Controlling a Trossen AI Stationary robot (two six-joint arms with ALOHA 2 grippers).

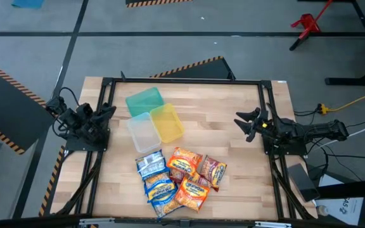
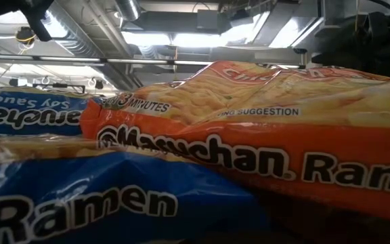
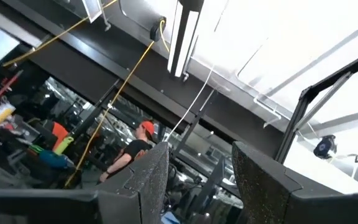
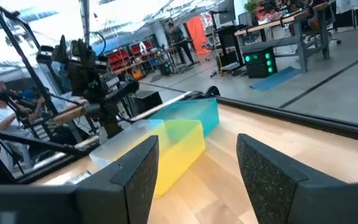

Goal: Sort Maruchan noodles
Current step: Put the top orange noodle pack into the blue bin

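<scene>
Several Maruchan noodle packets (image 1: 179, 177) lie flat in an overlapping heap at the table's near middle: blue-and-white ones on the left (image 1: 151, 166), orange ones in the middle (image 1: 184, 161) and a red-brown one on the right (image 1: 211, 171). They fill the low view, an orange packet (image 2: 263, 142) lying over a blue one (image 2: 100, 196). My left gripper (image 1: 108, 111) waits open at the table's left edge, tipped upward. My right gripper (image 1: 247, 121) waits open at the right edge, pointing toward the containers.
A green container (image 1: 144, 100), a clear one (image 1: 143, 132) and a yellow one (image 1: 167, 121) stand side by side on the far middle of the table; they show ahead in the right wrist view (image 4: 179, 140). People show in the room beyond. Bare wood (image 1: 233, 101) lies between heap and grippers.
</scene>
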